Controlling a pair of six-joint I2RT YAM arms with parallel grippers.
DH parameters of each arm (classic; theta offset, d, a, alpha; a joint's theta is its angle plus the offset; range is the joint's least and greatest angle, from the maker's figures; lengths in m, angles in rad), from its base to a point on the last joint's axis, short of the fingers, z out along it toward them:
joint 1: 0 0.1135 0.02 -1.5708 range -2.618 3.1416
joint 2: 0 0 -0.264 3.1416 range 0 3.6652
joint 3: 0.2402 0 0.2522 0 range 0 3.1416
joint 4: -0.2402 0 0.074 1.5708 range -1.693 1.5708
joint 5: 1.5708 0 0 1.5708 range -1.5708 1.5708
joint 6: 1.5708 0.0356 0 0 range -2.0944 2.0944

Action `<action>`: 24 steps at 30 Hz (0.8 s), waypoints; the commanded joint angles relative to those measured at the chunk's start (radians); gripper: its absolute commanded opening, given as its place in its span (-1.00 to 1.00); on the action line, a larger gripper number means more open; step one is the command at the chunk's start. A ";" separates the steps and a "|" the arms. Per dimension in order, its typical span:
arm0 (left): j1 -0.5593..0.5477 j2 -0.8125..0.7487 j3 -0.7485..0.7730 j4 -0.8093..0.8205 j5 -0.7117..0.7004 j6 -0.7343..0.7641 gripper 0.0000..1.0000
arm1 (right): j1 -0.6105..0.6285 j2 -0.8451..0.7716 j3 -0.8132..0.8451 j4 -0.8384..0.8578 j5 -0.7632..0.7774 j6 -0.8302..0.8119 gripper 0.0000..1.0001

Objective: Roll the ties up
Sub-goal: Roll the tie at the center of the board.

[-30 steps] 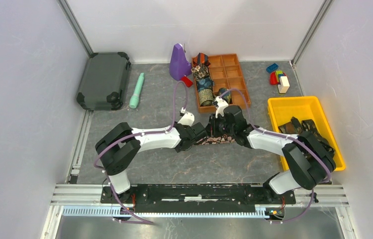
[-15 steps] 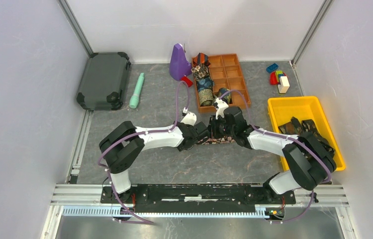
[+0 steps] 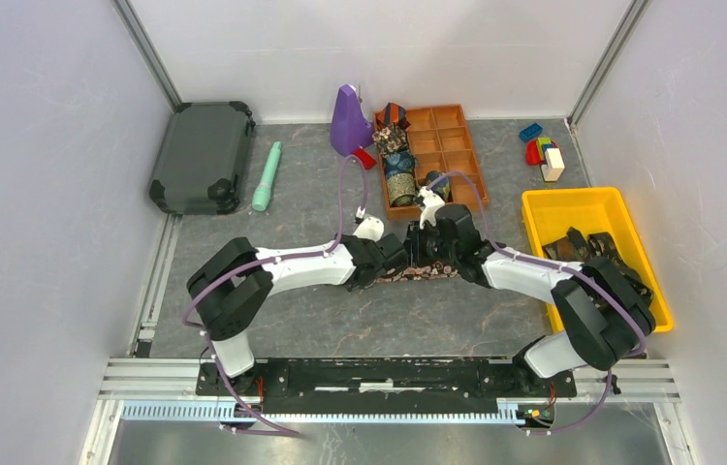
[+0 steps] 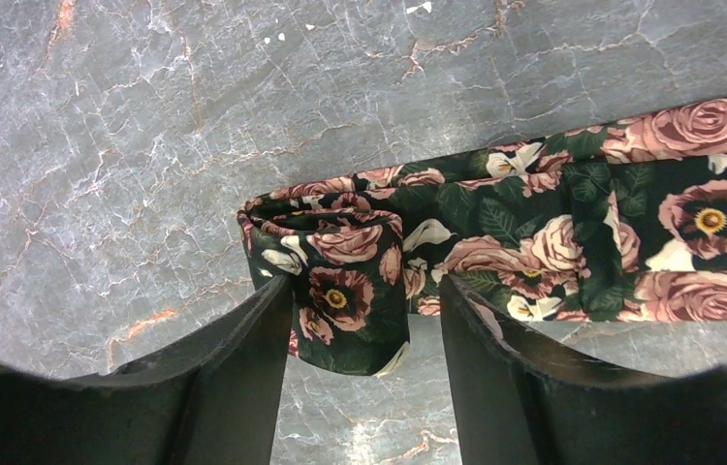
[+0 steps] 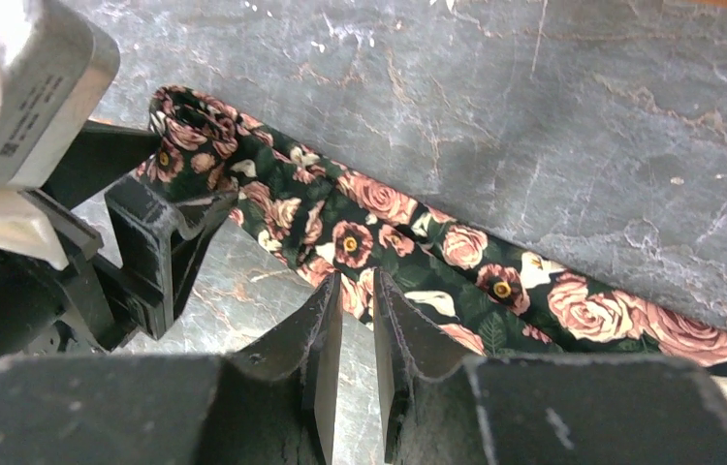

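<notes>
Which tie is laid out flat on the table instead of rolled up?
The rose-patterned tie on the table, only its end curled; the ties in the brown tray are rolled up.

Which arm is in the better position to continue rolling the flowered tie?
Left. The left fingers stand open around the rolled end of the tie; the right fingers sit farther along its flat part.

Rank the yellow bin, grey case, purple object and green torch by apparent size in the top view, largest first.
1. yellow bin
2. grey case
3. purple object
4. green torch, the slimmest
</notes>
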 commanded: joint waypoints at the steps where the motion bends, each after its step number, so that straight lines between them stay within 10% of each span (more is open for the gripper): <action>1: -0.001 -0.081 0.037 -0.018 0.022 -0.030 0.32 | 0.000 0.003 0.058 0.035 -0.021 0.024 -0.51; 24: 0.318 -0.562 -0.327 0.197 0.291 0.049 0.46 | 0.211 0.146 0.215 0.073 0.094 0.169 0.13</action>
